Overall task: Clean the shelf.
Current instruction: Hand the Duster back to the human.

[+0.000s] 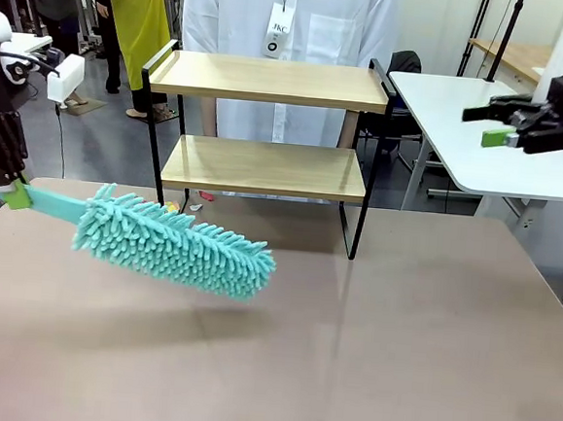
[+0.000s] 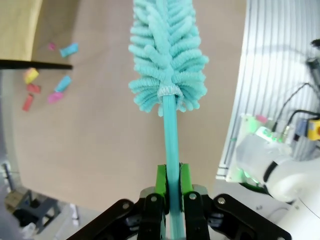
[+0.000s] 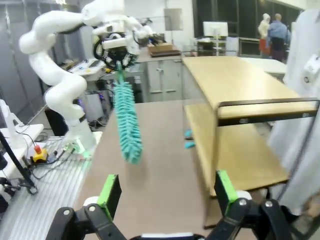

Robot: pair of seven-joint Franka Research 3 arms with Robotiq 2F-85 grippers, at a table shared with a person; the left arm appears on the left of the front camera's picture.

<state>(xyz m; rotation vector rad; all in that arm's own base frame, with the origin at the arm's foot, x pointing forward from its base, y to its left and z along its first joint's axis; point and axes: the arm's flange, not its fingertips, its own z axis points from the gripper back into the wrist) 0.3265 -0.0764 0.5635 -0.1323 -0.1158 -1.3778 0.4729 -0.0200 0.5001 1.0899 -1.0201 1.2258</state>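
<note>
The shelf (image 1: 272, 81), a two-tier rack with light wooden boards and a black frame, stands at the far middle of the brown table; the right wrist view has it at the right (image 3: 235, 80). A teal fluffy duster (image 1: 172, 241) hangs over the table in front of the shelf's left leg. My left gripper (image 1: 10, 192) is shut on its teal handle (image 2: 172, 150), green pads (image 2: 161, 185) pressed on both sides. My right gripper (image 1: 498, 125) hovers high at the right, open and holding nothing, its green pads (image 3: 111, 192) wide apart.
Small coloured scraps (image 2: 45, 85) lie on the table under the shelf's left end (image 1: 189, 203). A person in a white coat (image 1: 286, 26) stands behind the shelf. A white table (image 1: 464, 127) stands at the right. The brown table (image 1: 368, 354) has free room in front.
</note>
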